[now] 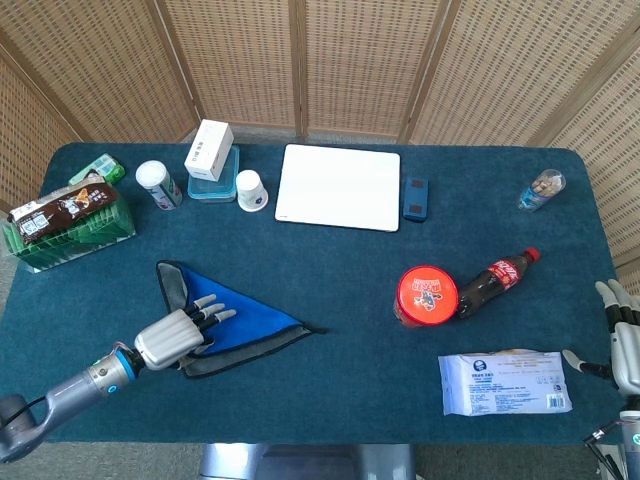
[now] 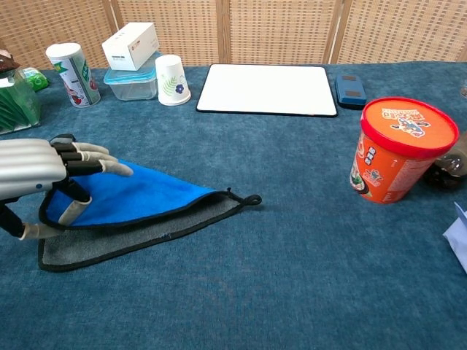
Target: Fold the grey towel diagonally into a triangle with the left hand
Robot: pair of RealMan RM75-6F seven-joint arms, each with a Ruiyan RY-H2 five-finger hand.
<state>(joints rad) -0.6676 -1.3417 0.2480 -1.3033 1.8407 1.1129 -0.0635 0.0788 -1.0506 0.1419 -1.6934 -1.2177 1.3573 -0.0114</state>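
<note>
At lower left of the head view, the left robot hand [image 1: 176,335] pinches the blue upper layer of the grey towel [image 1: 262,335], which lies folded in a triangle on the blue surface [image 1: 330,275]. The right robot hand [image 1: 622,345], at the lower right edge, hangs spread and holds nothing.

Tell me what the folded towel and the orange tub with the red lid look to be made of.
Towel: soft, matte cloth, probably microfibre, grey one side and blue the other, with stitched black edging; it drapes limply. Tub: glossy printed paper or plastic wall, judging by its sheen, with a smooth red lid, likely plastic.
</note>
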